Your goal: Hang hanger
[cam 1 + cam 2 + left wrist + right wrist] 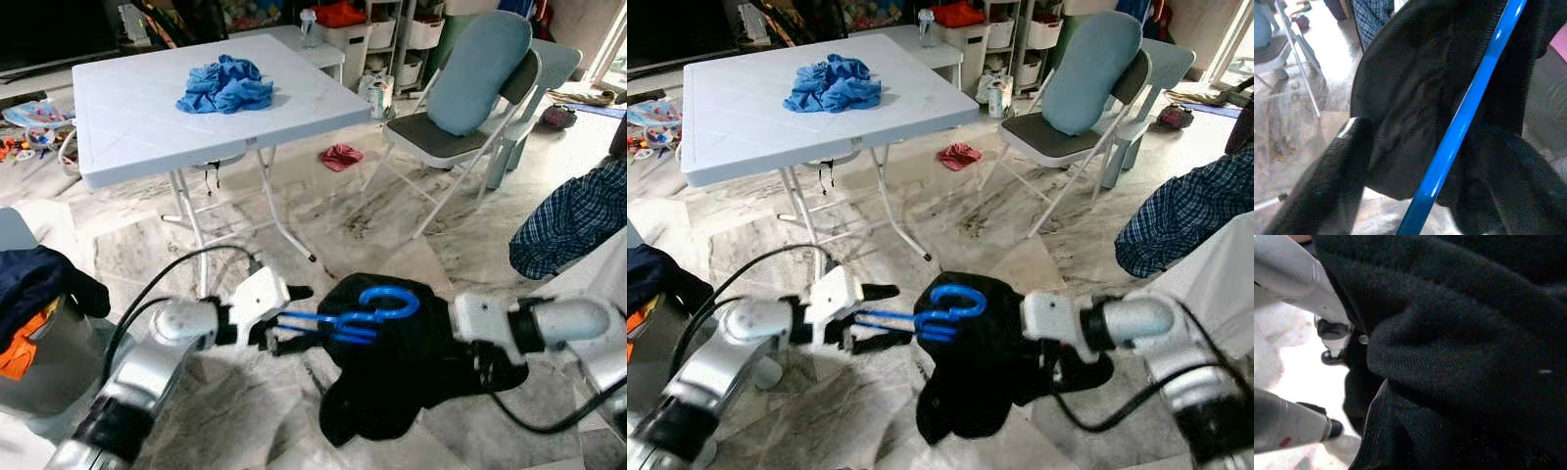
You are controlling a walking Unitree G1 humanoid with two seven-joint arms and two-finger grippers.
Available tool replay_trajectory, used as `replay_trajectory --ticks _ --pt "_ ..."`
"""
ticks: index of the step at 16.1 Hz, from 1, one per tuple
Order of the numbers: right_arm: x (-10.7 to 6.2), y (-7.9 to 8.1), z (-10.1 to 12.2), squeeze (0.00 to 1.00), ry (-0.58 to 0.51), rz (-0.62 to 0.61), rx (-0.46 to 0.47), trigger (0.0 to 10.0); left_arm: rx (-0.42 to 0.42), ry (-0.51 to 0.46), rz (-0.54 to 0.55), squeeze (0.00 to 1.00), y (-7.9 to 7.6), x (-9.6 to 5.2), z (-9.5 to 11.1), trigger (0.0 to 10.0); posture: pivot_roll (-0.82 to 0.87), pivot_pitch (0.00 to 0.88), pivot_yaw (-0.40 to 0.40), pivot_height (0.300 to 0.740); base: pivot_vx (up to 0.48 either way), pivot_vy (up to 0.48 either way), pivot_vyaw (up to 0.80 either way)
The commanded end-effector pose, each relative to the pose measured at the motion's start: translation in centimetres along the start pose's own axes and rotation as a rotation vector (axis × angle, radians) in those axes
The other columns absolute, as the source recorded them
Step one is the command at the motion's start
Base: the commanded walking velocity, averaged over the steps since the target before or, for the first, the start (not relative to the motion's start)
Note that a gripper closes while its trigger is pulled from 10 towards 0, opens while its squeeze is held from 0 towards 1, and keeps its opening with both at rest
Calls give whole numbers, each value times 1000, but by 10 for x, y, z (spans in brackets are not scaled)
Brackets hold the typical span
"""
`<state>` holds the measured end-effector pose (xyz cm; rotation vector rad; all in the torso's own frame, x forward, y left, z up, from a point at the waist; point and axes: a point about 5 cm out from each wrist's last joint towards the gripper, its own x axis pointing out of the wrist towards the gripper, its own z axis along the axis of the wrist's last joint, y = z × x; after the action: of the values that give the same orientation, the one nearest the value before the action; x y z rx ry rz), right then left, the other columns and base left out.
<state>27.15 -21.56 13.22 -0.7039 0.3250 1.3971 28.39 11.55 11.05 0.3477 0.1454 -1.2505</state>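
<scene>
Hanger (343,321), blue, sits mid-air above the floor, its bar between the left gripper (279,318) fingers, wide open around it. Right gripper buried in black garment (392,382); finger state: can't tell.

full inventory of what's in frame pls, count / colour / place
hanger: 1, blue, between the two tools, its hook lying on the black garment
black garment: 1, black, bunched at the right tool
table: 1, white, folding, far left
blue cloth: 1 heap, blue, on the table
chair: 1, grey folding, blue cushion leaning on its back, far right
red cloth: 1, red, on the floor between table and chair
plaid fabric: 1, dark blue check, right edge
left tool: 1, black fingers around the hanger's bar
right tool: 1, buried in the black garment
</scene>
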Motion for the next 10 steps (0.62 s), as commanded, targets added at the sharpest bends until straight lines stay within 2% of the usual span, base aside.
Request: replay_trajectory --ticks 1,6,9,10 --pt "-8 -9 5 0 9 24 -53 10000 40 9 -3 0 5 1 3 10000 -175 0 17 740 0 0 0" --pt "-16 -28 1 0 58 -8 -71 10000 76 3 3 0 12 7 1 10000 -179 0 20 740 0 0 0" --pt "-15 -31 -3 0 65 -6 -68 10000 90 -1 24 0 16 8 1 10000 -177 0 14 740 0 0 0" --pt "-13 -29 -4 0 67 8 -74 10000 70 -6 39 0 17 9 0 10000 -178 0 13 740 0 0 0"
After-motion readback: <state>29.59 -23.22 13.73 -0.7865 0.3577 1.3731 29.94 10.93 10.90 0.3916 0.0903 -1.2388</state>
